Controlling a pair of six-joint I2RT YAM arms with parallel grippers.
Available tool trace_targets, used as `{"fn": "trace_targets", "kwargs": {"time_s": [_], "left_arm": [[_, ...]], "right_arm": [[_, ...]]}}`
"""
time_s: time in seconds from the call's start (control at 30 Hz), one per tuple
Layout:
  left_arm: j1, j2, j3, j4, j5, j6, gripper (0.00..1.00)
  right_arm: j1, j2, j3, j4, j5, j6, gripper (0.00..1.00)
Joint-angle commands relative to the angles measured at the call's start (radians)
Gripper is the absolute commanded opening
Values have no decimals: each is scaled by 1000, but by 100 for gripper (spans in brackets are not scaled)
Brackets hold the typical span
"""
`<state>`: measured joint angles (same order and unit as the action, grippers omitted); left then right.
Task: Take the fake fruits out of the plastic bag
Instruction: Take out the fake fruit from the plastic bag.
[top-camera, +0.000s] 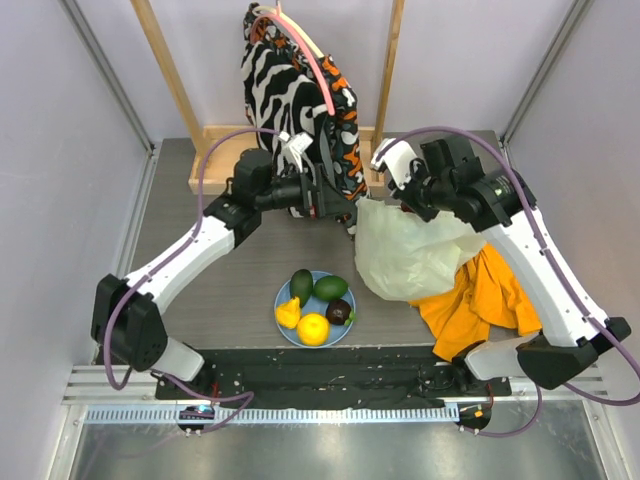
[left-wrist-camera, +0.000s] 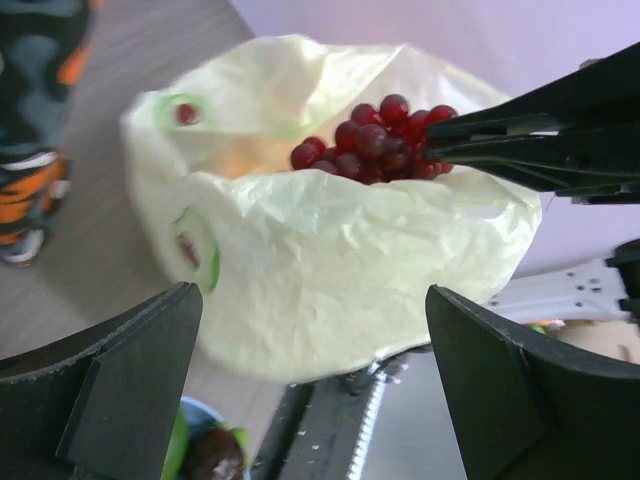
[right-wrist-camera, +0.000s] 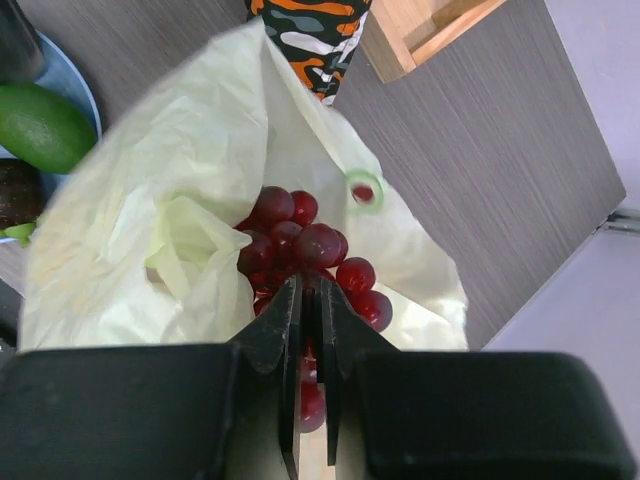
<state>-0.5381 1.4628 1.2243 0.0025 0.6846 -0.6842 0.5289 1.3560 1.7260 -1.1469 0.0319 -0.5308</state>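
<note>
one grape bunch (left-wrist-camera: 372, 138) was pinched in the closed right pincer (right-wrist-camera: 308, 292) at the mouth of the plastic bag (top-camera: 405, 255), centre right from above; the left pincer (left-wrist-camera: 320, 385) was spread wide, empty. the unpinned bag could be dragged up too.

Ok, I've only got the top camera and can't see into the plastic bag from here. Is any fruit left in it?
Observer: Yes. The right wrist view shows a bunch of red grapes in the open mouth of the plastic bag.
Operator: Is anything gripping them?
Observer: The right gripper is shut on the bunch; a grape shows between its fingers.
Operator: And the other arm?
Observer: The left gripper is wide open and empty, facing the bag's side.
</note>
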Motion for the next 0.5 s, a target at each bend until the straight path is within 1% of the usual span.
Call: {"fn": "trace_targets", "kwargs": {"time_s": [0.0, 0.07, 0.1, 0.17, 0.23, 0.27, 0.3, 0.33, 0.37, 0.4, 0.43, 0.47], "left_arm": [[-71, 66, 20, 182, 101, -178, 100], [-118, 115, 43, 202, 84, -186, 100], [-132, 132, 47, 202, 69, -187, 100], [-167, 178, 73, 205, 40, -196, 100], [-183, 237, 101, 214, 29, -218, 100], [-195, 254, 112, 214, 32, -209, 76], [-197, 283, 122, 205, 47, -198, 59], [-198, 289, 124, 203, 56, -181, 39], [-195, 289, 132, 188, 55, -158, 0], [-191, 281, 133, 148, 37, -131, 0], [-186, 262, 132, 93, 35, -57, 0], [-171, 245, 123, 58, 26, -16, 0]], "right_arm": [[-13, 3, -11, 30, -20, 60, 1], [-13, 5, -20, 41, -18, 81, 1], [-15, 8, -22, 45, -53, 87, 1], [-15, 17, -19, 49, -59, 94, 1], [-14, 22, -23, 50, -56, 95, 1], [-15, 22, -28, 53, -46, 97, 1], [-15, 17, -34, 56, -41, 97, 1], [-15, 12, -45, 58, -37, 97, 1], [-14, 3, -51, 61, 12, 88, 1], [-15, -7, -57, 64, 35, 80, 1], [-17, -15, -72, 68, 64, 69, 1], [-24, -33, -80, 76, 118, 42, 1]]}}
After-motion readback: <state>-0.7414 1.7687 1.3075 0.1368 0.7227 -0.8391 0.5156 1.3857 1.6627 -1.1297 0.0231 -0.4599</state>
